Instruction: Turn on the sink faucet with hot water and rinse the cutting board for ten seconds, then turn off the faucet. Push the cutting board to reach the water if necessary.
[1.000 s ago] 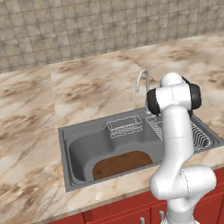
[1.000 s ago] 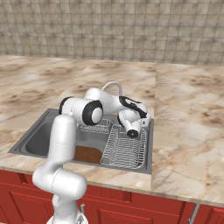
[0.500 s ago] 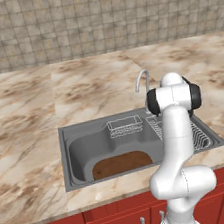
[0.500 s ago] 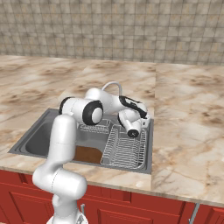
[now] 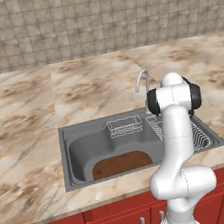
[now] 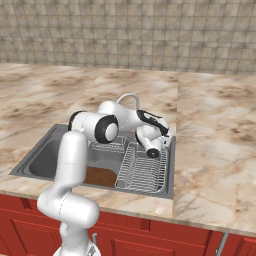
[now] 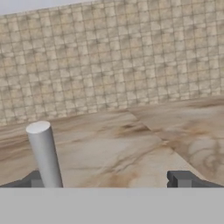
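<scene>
Behind the sink (image 5: pixel 69 155), hand (image 7: pixel 109 181) fingers wide apart, faucet handle (image 7: pixel 43 153) beside one tip.

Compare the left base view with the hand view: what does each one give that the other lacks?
Left base view: the sink with the cutting board lying flat at its near end, the wire basket, the dish rack and the sink faucet. Hand view: the open gripper and a grey upright cylinder beside one tip. Both: marble counter and tiled wall.
</scene>
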